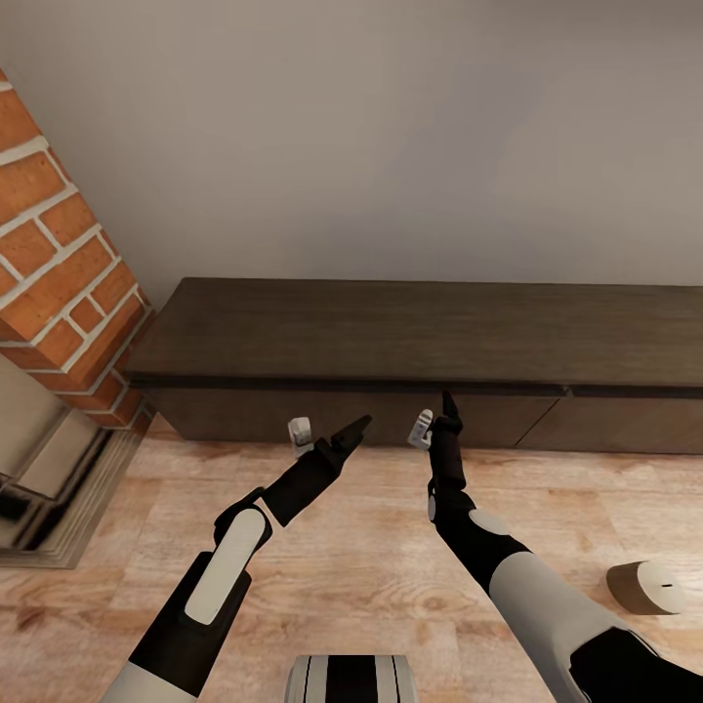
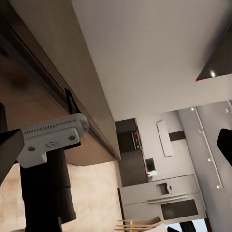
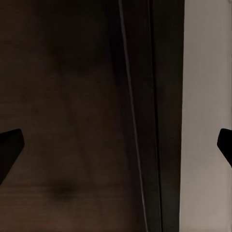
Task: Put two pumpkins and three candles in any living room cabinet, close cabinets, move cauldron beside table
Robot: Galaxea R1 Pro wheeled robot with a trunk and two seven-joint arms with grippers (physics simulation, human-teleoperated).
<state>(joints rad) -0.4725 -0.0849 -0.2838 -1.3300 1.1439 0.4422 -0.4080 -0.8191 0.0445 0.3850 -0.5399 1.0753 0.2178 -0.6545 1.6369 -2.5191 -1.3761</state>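
The long dark brown cabinet (image 1: 410, 337) runs along the wall, and its drawer fronts sit flush and closed. In front of its lower face my left gripper (image 1: 332, 430) is open with nothing between the fingers. To its right, my right gripper (image 1: 436, 415) is also open and empty, close to the cabinet front just below the top edge. In the right wrist view the drawer front (image 3: 63, 121) is very near, between the right gripper's (image 3: 116, 145) spread fingertips. One beige candle (image 1: 646, 588) stands upright on the floor at the right, behind my right arm.
A red brick fireplace surround (image 1: 59, 283) with a metal hearth edge (image 1: 59, 488) stands at the left, touching the cabinet's end. Wooden floor (image 1: 371, 586) lies between me and the cabinet. In the left wrist view a kitchen with a fridge (image 2: 164, 198) shows far off.
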